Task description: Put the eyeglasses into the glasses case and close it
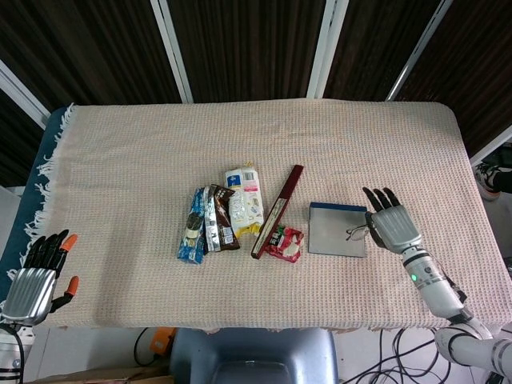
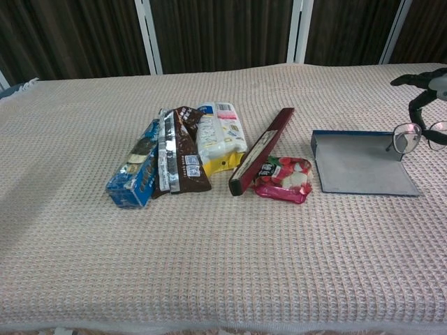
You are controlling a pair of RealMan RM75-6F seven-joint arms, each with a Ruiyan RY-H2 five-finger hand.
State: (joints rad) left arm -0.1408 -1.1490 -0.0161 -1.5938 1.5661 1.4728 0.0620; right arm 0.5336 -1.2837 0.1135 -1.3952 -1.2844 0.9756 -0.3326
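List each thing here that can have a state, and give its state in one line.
glasses case: open, lying flat, nothing in it
eyeglasses: lifted, held at the case's right edge
right hand: holds the eyeglasses
left hand: holds nothing, off the table's left corner

We've got a table (image 1: 120, 160) covered in a beige waffle-weave cloth (image 2: 209, 265), fringe hanging off its left edge. Behind the table there are dark curtains (image 2: 216, 35) split by white vertical frames (image 2: 145, 35). Below the table's near edge, a grey chair back (image 1: 256, 356) and cables on the floor.
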